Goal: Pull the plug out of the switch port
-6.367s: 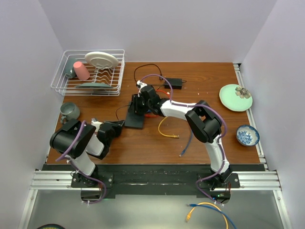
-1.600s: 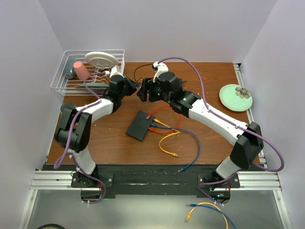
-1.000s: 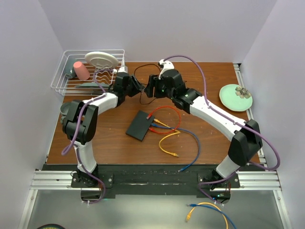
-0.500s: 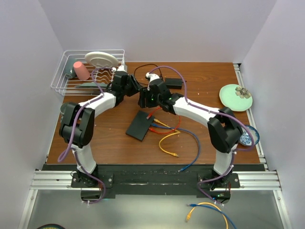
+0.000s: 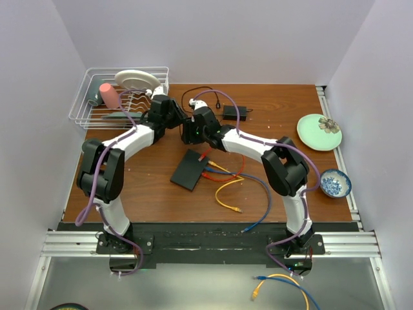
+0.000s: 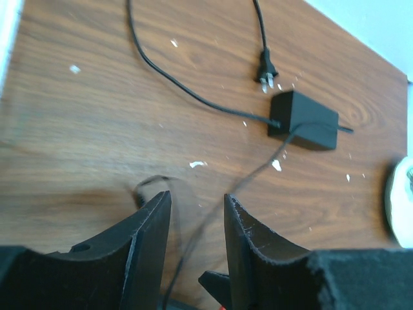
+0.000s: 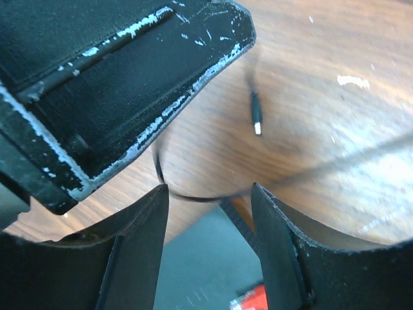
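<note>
One flat black switch [image 5: 188, 170] lies just nearer than the right gripper [image 7: 210, 194], its long axis running near-left to far-right. Its switch port [image 5: 205, 166] faces right with a red plug [image 5: 202, 157] seated. The right gripper gapes wide and empty. The left gripper [image 6: 197, 206] just beside it is narrower, also empty. Of the wrist views, only the left shows the power adapter [image 6: 303, 121] beyond.

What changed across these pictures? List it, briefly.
Both arms left the black box and reached to the table's far side. In the last second the right gripper drew back toward the box, its arm folding in. It and the left gripper are open, holding nothing. Since that reach, the box, its coloured cables and the adapter stayed put.
</note>
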Robot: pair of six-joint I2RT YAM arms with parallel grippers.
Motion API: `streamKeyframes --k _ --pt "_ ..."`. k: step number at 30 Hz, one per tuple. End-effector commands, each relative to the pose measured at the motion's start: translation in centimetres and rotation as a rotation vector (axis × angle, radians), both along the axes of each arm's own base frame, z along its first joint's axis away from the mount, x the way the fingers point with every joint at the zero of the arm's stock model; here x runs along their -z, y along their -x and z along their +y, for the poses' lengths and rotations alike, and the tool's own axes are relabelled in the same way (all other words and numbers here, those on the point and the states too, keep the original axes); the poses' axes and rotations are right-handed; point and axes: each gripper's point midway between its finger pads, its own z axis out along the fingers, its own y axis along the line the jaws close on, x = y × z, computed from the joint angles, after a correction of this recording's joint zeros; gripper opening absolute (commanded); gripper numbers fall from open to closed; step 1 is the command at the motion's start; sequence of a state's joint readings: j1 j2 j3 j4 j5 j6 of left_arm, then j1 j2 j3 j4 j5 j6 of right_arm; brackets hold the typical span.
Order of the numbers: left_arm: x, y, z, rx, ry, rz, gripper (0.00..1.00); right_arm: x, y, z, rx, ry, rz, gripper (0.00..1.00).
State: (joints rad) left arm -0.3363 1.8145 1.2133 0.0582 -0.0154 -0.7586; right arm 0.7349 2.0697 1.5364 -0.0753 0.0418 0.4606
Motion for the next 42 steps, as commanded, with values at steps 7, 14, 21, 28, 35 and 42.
streamKeyframes --k 7,14,21,28,35,42 --pt "-4.5 0.6 -0.7 0.043 0.000 -0.094 0.42 -1.3 -3.0 1.9 0.017 -0.034 -0.085 0.37" --pt "-8.2 1.0 0.6 0.000 -0.028 -0.157 0.43 -2.6 -3.7 -1.7 0.108 0.084 -0.134 0.60" --pt "-13.2 4.4 1.4 0.015 0.011 -0.232 0.43 -3.5 -7.2 -9.8 0.292 0.026 -0.040 0.64" --pt "-11.6 9.6 0.6 0.078 0.140 -0.232 0.42 -1.0 -8.8 -11.1 0.342 -0.077 0.048 0.65" --pt "-10.2 12.9 1.7 0.067 0.156 -0.216 0.42 1.9 -9.2 -9.9 0.351 -0.139 0.116 0.66" --pt "-9.2 15.2 3.2 0.036 0.144 -0.214 0.42 4.5 -9.7 -9.3 0.375 -0.159 0.162 0.66"
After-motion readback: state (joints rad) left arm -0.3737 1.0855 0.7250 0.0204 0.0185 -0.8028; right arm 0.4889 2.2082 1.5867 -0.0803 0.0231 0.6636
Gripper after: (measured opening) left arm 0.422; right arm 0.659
